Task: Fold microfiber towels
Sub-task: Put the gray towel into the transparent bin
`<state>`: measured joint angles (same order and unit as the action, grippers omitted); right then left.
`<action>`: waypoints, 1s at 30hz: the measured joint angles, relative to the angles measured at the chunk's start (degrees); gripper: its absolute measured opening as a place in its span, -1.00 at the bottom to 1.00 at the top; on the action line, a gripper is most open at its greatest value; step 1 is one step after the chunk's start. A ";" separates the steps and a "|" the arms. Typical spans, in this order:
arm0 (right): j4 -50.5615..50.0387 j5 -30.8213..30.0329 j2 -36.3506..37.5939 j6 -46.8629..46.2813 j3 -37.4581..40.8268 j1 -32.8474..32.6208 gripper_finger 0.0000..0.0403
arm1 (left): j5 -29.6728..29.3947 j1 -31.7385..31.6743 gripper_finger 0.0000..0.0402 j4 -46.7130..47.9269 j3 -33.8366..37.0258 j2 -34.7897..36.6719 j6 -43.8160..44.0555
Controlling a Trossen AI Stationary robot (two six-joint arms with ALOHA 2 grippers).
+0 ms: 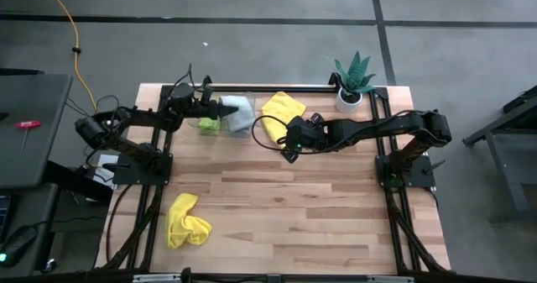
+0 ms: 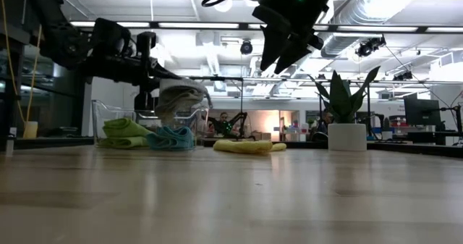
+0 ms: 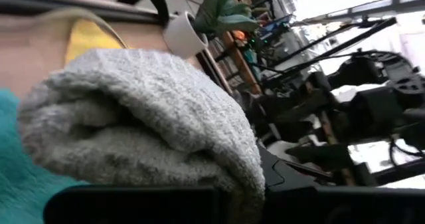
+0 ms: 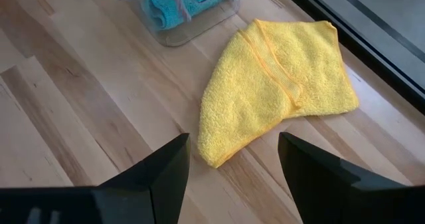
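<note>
While your left gripper (image 1: pixel 225 110) hangs over the clear tray (image 2: pixel 101 117) at the back of the table (image 1: pixel 285 224), its fingers are squeezed together on the folded grey towel (image 3: pixel 146 117). If you let go off-centre, I think the fat grey roll could catch the tray's rim and fall open. Inside the tray sit a lime green towel (image 2: pixel 124 130) and a teal towel (image 2: pixel 171 137), so it is getting full and could push the grey one out.

Your right gripper (image 4: pixel 232 161) floats above a yellow towel (image 4: pixel 279 84) lying beside the tray, fingers wide apart and holding nothing. That towel is flat, fuzzy and floppy with a stitched band. If you pinch only one layer, it may slide or bunch.

Another yellow towel (image 1: pixel 186 220) lies crumpled at the front left, well apart from the rest.
</note>
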<state>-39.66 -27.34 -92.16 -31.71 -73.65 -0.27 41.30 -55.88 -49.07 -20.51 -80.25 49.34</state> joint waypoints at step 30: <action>0.00 0.90 -0.02 -4.36 0.00 -0.13 0.10 | -10.53 0.05 -0.96 49.15 -17.86 0.00 -40.51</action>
<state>-39.66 -26.44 -92.18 -36.07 -73.65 -0.40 30.78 -55.82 0.08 -38.37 -80.25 8.83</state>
